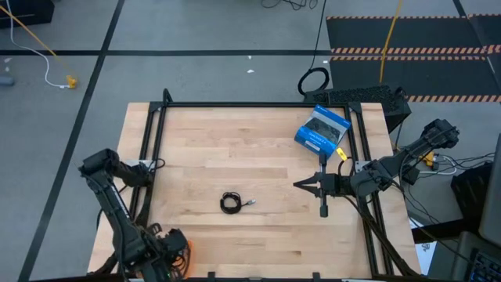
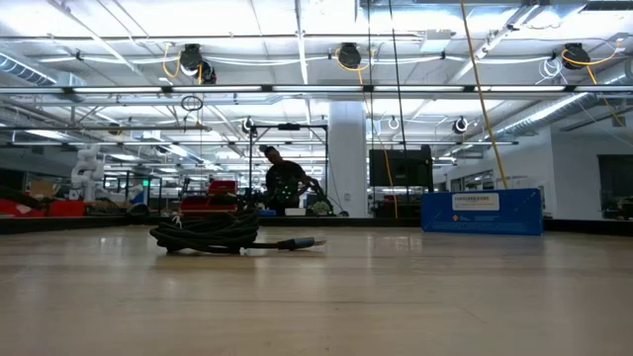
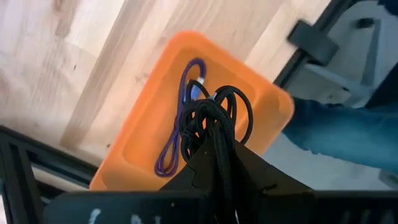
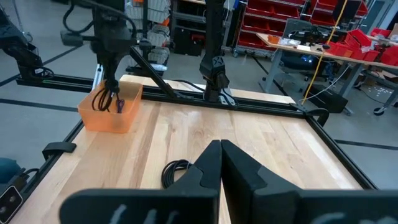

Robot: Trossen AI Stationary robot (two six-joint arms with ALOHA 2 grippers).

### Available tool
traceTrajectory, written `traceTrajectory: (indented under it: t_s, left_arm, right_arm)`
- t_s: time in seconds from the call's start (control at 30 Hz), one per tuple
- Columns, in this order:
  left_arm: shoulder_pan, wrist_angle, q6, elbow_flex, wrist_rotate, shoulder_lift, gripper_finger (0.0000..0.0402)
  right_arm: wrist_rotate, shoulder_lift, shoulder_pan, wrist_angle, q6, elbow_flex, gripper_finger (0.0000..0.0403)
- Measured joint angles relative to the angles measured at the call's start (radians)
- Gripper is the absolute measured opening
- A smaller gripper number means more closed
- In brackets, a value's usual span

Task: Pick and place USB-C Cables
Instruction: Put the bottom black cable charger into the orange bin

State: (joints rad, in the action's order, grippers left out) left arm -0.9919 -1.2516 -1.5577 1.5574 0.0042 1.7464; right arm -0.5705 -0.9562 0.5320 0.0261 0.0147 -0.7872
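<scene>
A black loose bundle of USB-C cable hangs from my left gripper, which is shut on it over the orange tray at the table's near left corner. The right wrist view shows the same gripper above the tray. A purplish-blue cable lies on the tray's floor. A tight black coil, also seen as the coil in the low view, rests flat on the table's middle. My right gripper hovers shut at the right, clear of everything. My left gripper pinches several strands of the black bundle between its two fingers, coming from above and pointing down. The loops hang below the fingers over the tray. I cannot tell whether they touch the tray's floor.
A blue packaged box lies at the far right of the table. A black frame rail runs round the table's edges. Bare wood stretches between the coil and the tray.
</scene>
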Motion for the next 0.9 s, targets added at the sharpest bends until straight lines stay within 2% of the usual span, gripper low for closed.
traceTrajectory:
  t_s: [0.7, 0.9]
  left_arm:
    - [-0.057, -0.023, -0.286, 0.0, -0.018, 0.035, 0.0031]
    - [-0.07, -0.033, -0.316, 0.0, -0.063, 0.035, 0.0031]
  right_arm:
    - [0.0, 0.0, 0.0, 0.0, 0.0, 0.0, 0.0002]
    - [0.0, 0.0, 0.0, 0.0, 0.0, 0.0, 0.0002]
